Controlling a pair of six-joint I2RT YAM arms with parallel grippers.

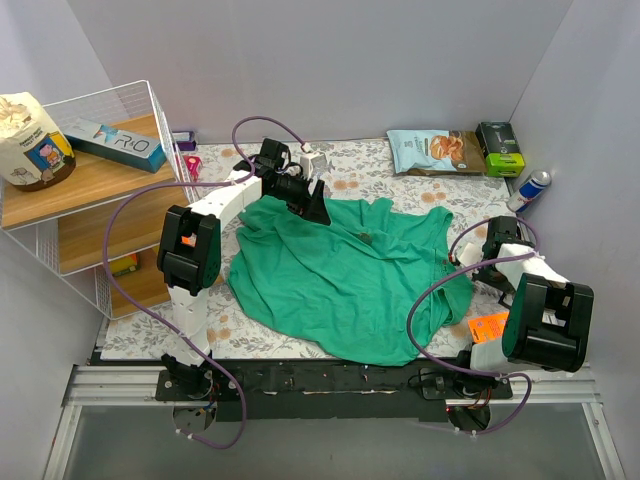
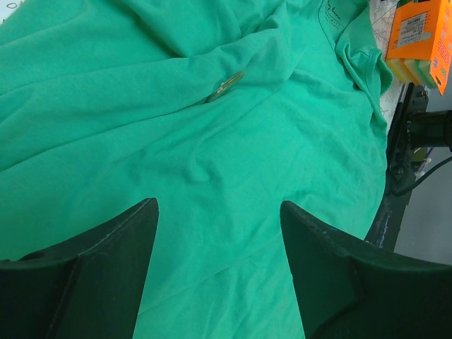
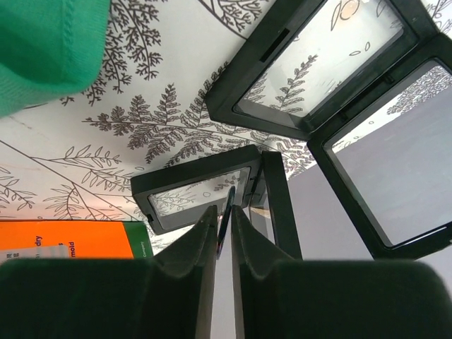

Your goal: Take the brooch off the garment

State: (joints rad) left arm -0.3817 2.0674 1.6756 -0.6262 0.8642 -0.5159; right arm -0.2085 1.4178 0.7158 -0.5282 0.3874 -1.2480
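The left gripper (image 2: 219, 212) hangs with its jaws wide over the green shirt (image 1: 330, 290). The brooch (image 2: 224, 86) lies further ahead, against a fold near the middle of the chest. I think the gripper should advance to it with the jaws open, turn them across the narrow side of the brooch, and descend gently so that they pinch the pin and not the cloth. The top view gives the brooch only as a speck, but the left wrist view shows its oblong, slanted form. The right wrist view shows the right gripper (image 3: 224, 212), closed to a narrow slit over black-framed cases (image 3: 318, 63) on the floral mat (image 3: 106, 141). A thin dark strip sits between its fingers, and I cannot tell if it is held.
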